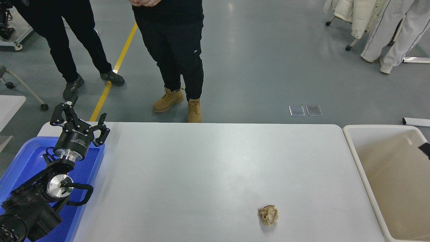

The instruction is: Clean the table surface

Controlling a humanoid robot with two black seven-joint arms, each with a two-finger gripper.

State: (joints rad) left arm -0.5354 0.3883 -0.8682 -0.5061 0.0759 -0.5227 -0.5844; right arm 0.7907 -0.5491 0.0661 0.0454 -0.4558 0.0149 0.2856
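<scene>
white table surface (pixel 208 161), blue tray (pixel 23 158), tan paper ball (pixel 268 215)

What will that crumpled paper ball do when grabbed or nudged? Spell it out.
The crumpled paper ball probably squashes under a squeeze, since its surface is all loose creases. It looks light, likely skidding across the smooth table surface. Its lumpy shape suggests only a wobbly roll.
</scene>
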